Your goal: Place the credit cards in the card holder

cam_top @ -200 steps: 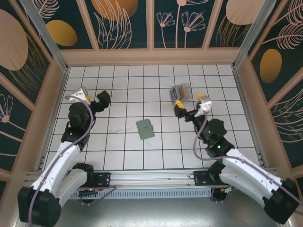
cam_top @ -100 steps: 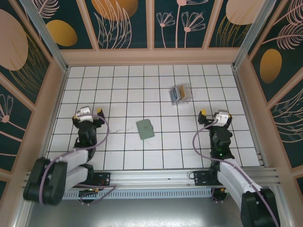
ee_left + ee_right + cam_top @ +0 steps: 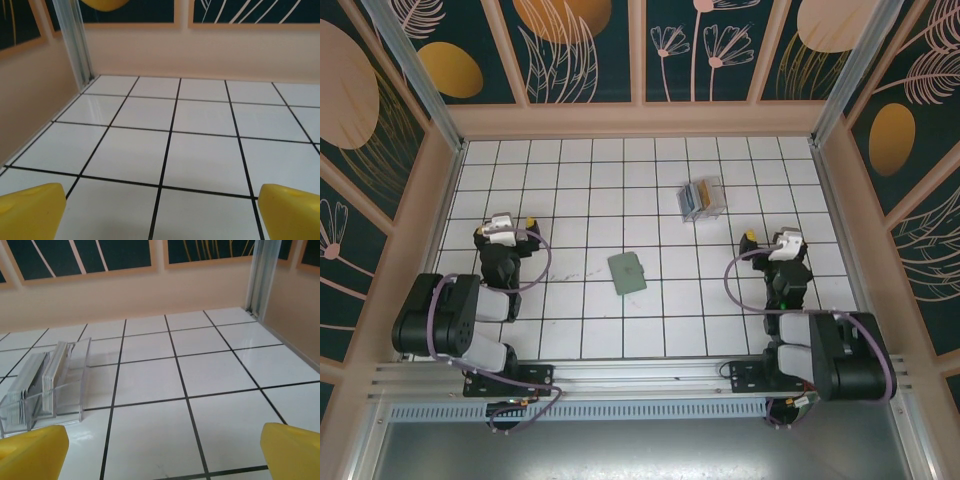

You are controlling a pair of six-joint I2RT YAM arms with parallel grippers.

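On the white-tiled table (image 3: 590, 330), seen from above: sage-green card holder (image 3: 627, 272) folded shut and lying flat, a little askew to the tile lines. About midway between the left and right edges, somewhat nearer the near edge than the far one. Touched by neither arm.

Credit cards (image 3: 696, 198) standing on edge in a bunch inside a clear plastic rack (image 3: 714, 196). Right of centre, closer to the far edge, well apart from the card holder. Through the right wrist camera, the same rack at the left of the picture, on the tiles. Whitish and grey card edges packed upright in its left part.

Left gripper (image 3: 505, 226) low over the table near the left edge, its arm folded over its own base. Jaws spread wide, clamped on nothing. In its wrist view, yellow fingertips (image 3: 30, 212) at the two bottom corners, with bare tile between them. Beyond, a metal corner post (image 3: 75, 45) and the beige wall.

Right gripper (image 3: 778, 240) likewise low, near the right edge, its arm folded the same way. Jaws wide apart, gripping nothing. Yellow fingertips (image 3: 292, 450) in the bottom corners of its wrist view, bare tile between them. Rack ahead and to the left, well clear of both fingers.
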